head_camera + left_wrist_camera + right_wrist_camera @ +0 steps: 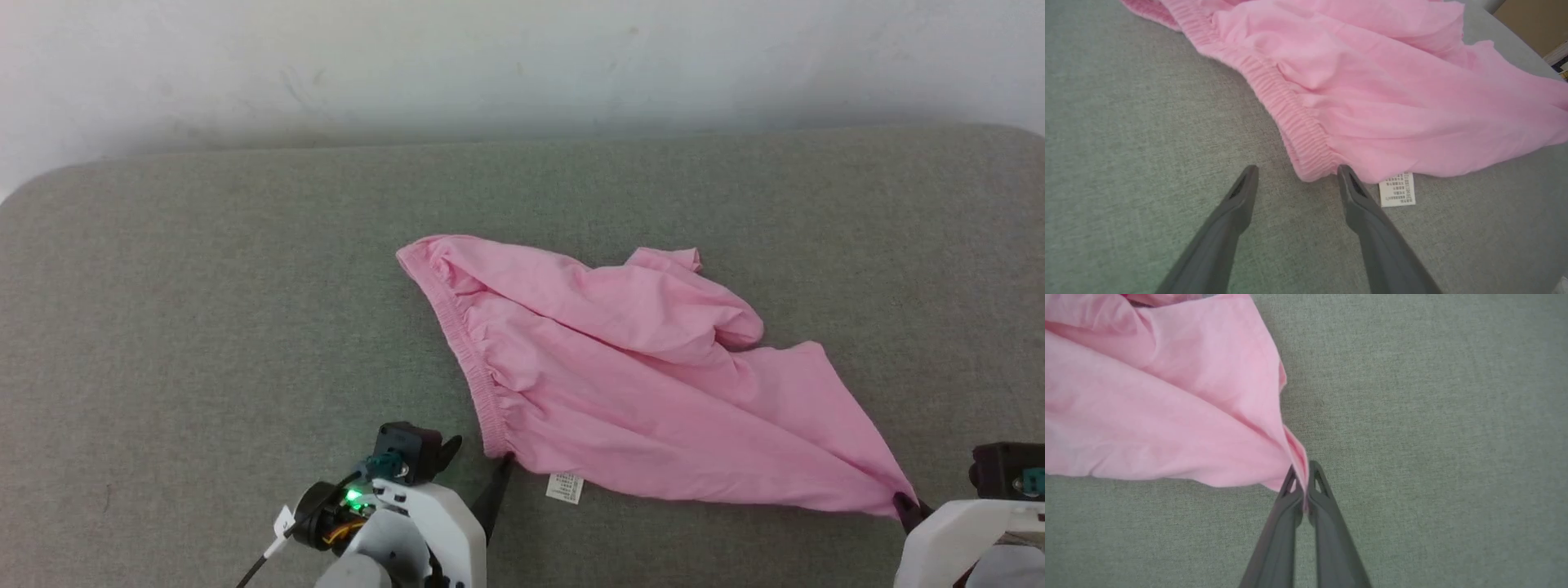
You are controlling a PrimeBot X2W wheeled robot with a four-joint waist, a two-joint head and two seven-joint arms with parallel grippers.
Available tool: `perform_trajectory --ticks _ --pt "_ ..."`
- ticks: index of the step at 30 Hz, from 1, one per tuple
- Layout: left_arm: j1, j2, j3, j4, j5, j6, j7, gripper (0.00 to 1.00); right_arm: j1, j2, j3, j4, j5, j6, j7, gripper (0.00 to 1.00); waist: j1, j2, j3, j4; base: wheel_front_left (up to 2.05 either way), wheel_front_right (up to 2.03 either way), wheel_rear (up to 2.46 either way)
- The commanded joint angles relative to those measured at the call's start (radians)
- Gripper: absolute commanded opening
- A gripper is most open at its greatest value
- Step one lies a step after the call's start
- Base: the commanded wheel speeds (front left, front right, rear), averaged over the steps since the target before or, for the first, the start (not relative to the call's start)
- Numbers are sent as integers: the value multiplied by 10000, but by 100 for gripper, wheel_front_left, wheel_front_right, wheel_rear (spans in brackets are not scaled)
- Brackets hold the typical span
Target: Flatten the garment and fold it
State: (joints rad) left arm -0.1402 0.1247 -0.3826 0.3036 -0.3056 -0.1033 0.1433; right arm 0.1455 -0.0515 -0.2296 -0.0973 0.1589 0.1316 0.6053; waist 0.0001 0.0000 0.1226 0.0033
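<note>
The soft, creased pink garment (637,384) lies rumpled on the coarse grey-green woven desk (204,327). The right gripper (1305,486) is pinched tight on its pointed corner. The left gripper (1297,170) gapes wide, tips either side of the ribbed elastic waistband (1290,118) end. The left wrist view brings out the white care label (1397,188) and its print.

Pink shorts (637,384), crumpled, spread on grey cushion (204,327)
</note>
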Motion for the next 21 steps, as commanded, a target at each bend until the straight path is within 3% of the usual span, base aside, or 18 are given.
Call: perform_trajectory --ticks 1,10,11,12,13,21 --pt "-229 -43 9 86 66 75 -71 100 -154 12 12 -66 37 -9 -54 0 -1 0 151 -94 0 0 0" --pt "-824 -156 -72 1082 119 184 -349 100 -330 12 21 -74 63 -9 -143 0 -1 0 604 -191 0 0 0" --pt "-851 -144 -141 1232 131 165 -237 85 -346 12 26 -57 64 -9 -152 0 -1 0 630 -192 0 0 0" --pt "-866 -118 -231 1379 147 135 -94 18 -360 12 30 -42 66 -9 -162 0 -1 0 652 -194 0 0 0" --pt "-869 -97 -320 1505 142 97 50 0 -375 12 30 -27 72 -9 -169 0 -1 0 669 -194 0 0 0" --pt "-626 6 -531 1624 3 28 -16 0 -583 12 -62 9 61 -9 -431 0 -1 0 289 -24 0 0 0"
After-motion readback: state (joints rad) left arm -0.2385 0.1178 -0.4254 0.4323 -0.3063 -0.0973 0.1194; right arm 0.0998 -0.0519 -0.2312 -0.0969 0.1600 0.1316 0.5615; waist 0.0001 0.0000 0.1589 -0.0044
